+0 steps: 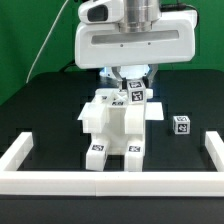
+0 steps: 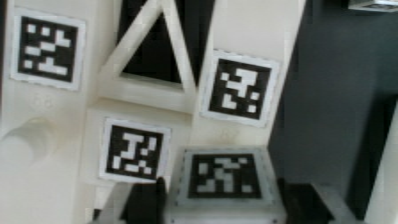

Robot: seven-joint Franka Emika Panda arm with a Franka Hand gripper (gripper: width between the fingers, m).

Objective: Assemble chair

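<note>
- White border rail (image 1: 20, 150) edges the dark table (image 1: 40, 95) at the exterior view's left and front.
- At centre stands the chair (image 1: 112, 125): white blocky parts joined, black-and-white tags on its faces, a cross-braced piece (image 2: 151, 50) behind.
- My gripper (image 2: 222, 200) is above its top, clamped on a tagged block (image 2: 222, 175).
- A small loose part (image 1: 180, 124) lies apart at the right.

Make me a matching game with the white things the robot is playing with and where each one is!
Things:
1 chair
2 small loose block
3 border rail
4 hand

Places:
A along the front and sides of the table
B closed on the chair
C middle of the table
D alone on the exterior view's right

Pairs: 1-C, 2-D, 3-A, 4-B
</note>
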